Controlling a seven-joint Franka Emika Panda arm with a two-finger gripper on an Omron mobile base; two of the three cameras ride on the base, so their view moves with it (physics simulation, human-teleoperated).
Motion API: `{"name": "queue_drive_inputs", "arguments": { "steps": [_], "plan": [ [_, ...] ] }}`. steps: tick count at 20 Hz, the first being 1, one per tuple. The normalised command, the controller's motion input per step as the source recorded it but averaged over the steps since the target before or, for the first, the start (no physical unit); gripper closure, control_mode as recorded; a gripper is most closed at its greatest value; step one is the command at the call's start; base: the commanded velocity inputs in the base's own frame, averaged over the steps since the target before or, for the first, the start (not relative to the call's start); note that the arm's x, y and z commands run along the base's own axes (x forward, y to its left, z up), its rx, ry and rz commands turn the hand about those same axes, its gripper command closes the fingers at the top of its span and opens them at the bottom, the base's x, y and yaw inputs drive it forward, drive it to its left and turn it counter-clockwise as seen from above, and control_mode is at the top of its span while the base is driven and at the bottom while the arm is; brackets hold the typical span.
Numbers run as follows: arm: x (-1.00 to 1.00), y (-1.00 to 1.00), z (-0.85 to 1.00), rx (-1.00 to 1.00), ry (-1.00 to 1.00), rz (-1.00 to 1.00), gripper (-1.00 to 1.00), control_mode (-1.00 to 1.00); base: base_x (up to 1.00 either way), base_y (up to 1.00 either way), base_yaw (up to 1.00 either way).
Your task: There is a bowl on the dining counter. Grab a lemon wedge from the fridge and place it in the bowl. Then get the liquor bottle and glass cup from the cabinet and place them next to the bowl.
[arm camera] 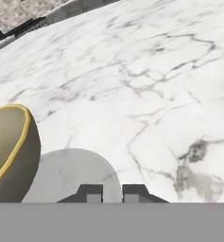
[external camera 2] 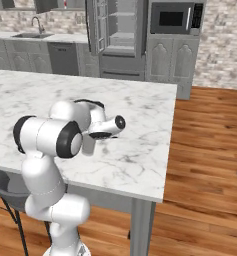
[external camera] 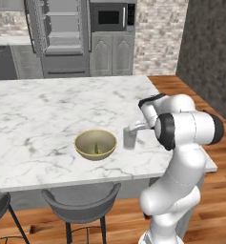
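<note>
Grey stools (external camera: 81, 202) under dining counter (external camera: 38, 119); tool (arm camera: 112, 193) at glass cup (external camera: 129, 137).

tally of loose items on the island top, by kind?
bowl: 1
lemon wedge, inside the bowl: 1
glass cup, beside the bowl, at the claw: 1
Total: 3
</note>
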Motion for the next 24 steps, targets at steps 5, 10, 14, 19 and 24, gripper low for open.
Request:
{"name": "queue_drive_inputs", "arguments": {
  "steps": [5,10,14,19,24],
  "plan": [
    [-0.21,0.28,0.00,0.00,-0.05,0.00,-1.00,-1.00,0.00,0.00,0.00],
    [-0.09,0.00,0.03,0.00,-0.02,0.00,-1.00,-1.00,0.00,0.00,0.00],
    [-0.21,-0.19,0.52,0.01,0.00,0.00,-1.00,-1.00,0.00,0.00,0.00],
    [-0.15,-0.08,0.87,0.00,0.00,-0.01,-1.00,-1.00,0.00,0.00,0.00],
    [-0.27,0.00,1.00,0.00,0.00,-0.04,-1.00,-1.00,0.00,0.00,0.00]
  ]
}}
